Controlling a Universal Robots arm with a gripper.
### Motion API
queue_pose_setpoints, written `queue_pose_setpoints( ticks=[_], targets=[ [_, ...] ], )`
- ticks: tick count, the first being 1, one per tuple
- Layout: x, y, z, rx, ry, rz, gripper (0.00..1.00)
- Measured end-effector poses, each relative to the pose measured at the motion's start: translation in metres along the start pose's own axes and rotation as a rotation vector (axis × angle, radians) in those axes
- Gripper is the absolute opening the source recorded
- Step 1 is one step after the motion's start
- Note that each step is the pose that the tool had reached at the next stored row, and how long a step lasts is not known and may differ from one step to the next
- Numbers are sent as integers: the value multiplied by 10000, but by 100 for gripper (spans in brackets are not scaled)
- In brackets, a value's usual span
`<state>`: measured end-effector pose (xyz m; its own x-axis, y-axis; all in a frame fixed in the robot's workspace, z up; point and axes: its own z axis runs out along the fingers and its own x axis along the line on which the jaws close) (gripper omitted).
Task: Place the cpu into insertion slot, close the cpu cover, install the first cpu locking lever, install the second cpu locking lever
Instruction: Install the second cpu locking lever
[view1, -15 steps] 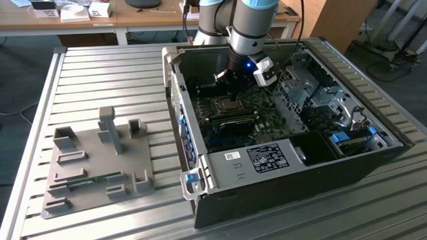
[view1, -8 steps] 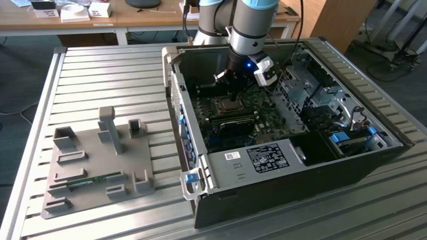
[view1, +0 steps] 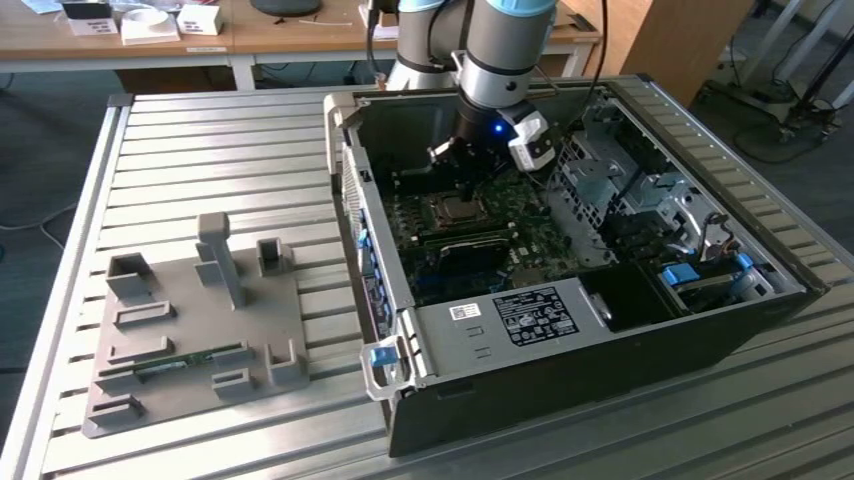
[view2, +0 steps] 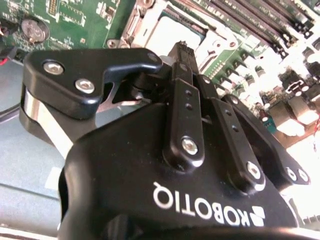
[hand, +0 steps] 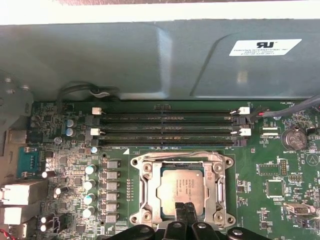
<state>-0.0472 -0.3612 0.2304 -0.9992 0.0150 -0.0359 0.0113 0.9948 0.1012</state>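
Note:
The cpu (hand: 176, 184) lies flat in its socket on the green motherboard (hand: 260, 160), dull silver top showing. The cpu cover (hand: 220, 186), a silvery frame, lies down around it. A thin metal lever rod (hand: 175, 153) runs along the socket's edge nearest the memory slots. My gripper (hand: 188, 209) hangs just over the cpu's near edge, its black fingertips pressed together with nothing between them. In the second wrist view the gripper (view2: 183, 51) points down at the washed-out socket. In the exterior view the gripper (view1: 462, 178) reaches into the open computer case (view1: 400, 330) above the cpu (view1: 461, 208).
Several memory slots (hand: 165, 127) run beside the socket, with a row of capacitors (hand: 90, 185) on another side. A coin battery (hand: 295, 138) sits on the board. The case walls, a drive cage (view1: 627, 185) and a power supply (view1: 534, 312) hem the arm in. A grey fixture plate (view1: 187, 330) lies on the slatted table.

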Motion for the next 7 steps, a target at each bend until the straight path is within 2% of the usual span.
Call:
queue_pose_setpoints(
  ticks=[7],
  targets=[
    [-12,0,0,2,1,2,11]
  ],
)
